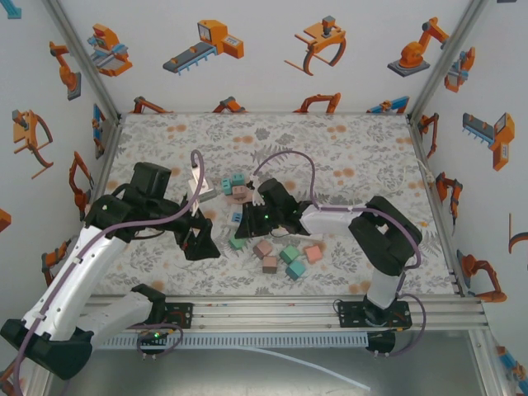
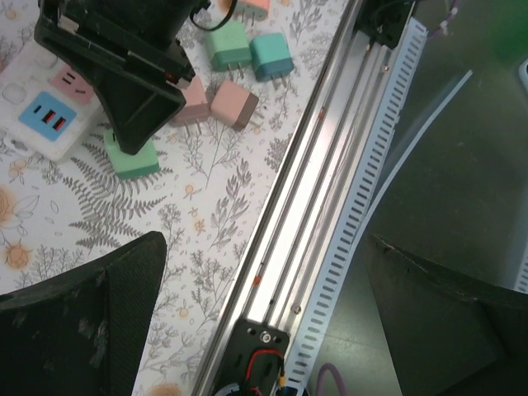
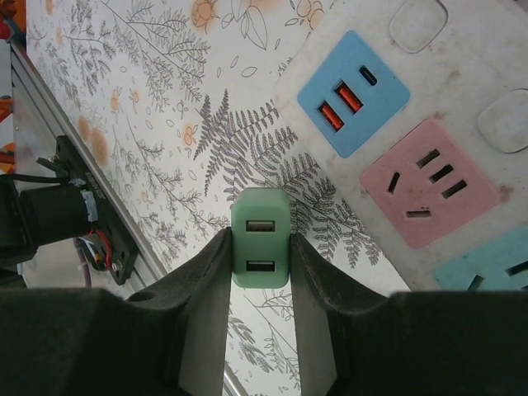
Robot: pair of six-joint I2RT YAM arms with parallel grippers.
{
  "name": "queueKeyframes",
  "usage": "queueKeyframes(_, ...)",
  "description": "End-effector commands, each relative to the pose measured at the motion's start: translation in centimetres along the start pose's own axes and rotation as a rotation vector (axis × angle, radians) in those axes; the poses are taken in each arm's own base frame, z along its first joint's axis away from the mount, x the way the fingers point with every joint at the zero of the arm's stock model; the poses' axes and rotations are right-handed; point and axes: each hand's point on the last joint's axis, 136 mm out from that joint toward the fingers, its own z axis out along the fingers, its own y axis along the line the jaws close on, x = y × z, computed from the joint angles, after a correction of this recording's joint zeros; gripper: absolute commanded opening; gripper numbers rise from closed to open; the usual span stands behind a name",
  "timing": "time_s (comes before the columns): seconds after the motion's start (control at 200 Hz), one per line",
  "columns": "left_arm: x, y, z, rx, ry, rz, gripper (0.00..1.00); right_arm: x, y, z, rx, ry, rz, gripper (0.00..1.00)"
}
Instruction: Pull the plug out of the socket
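One plug (image 3: 261, 216) in right hand (image 3: 260, 247), beside socket (image 3: 462, 91) edge

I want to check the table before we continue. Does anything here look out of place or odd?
Loose plugs lie scattered at mixed angles near the power strip, some on their sides. The right gripper holds a green plug out of any outlet. Nothing looks damaged.

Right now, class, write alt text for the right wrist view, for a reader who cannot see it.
The right gripper is shut on a green plug with two USB ports, held beside the white socket, not plugged into it. The socket's blue outlet and pink outlet stand empty, on a floral tablecloth.
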Motion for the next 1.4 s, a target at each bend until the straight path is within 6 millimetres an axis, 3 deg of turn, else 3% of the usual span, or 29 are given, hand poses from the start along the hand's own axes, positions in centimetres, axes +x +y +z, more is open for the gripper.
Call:
queueKeyframes(0.0,0.5,-0.1,-0.4,-0.016,0.036,0.033,0.97,0.0,-0.9,0.1,0.072,0.023,-0.024,0.27)
queueKeyframes(0.135,0.7,0.4,-0.4,-0.041,0.049,0.049,0.97,0.2,-1.4,-0.5,0.125,0.035,-0.048,0.33)
queueKeyframes(0.436,0.8,0.8,-0.3,-0.055,0.063,0.040,0.97,-0.8,-0.4,-1.4,0.118,0.012,-0.062,0.44)
queueKeyframes(0.691,0.1,2.5,-0.6,-0.163,0.030,0.041,0.97,-3.6,1.6,-4.3,0.115,-0.103,-0.109,0.44)
queueKeyframes(0.866,-2.0,6.0,-0.8,-0.329,-0.072,-0.101,0.98,-8.2,2.7,-9.0,0.221,-0.324,-0.180,0.44)
queueKeyframes(0.981,-3.4,10.2,-1.9,-0.521,-0.161,-0.293,0.98,-11.9,2.7,-12.5,0.348,-0.492,-0.191,0.44)
queueKeyframes(1.076,-4.0,13.5,-2.9,-0.658,-0.244,-0.479,1.00,-14.7,3.0,-14.1,0.395,-0.568,-0.174,0.44)
queueKeyframes(1.237,-4.3,17.4,-2.4,-0.692,-0.293,-0.743,0.94,-18.3,2.1,-14.1,0.438,-0.539,-0.054,0.45)
queueKeyframes(1.397,-4.2,21.5,-1.1,-0.717,-0.295,-0.888,0.92,-20.5,-0.5,-11.8,0.469,-0.429,0.026,0.45)
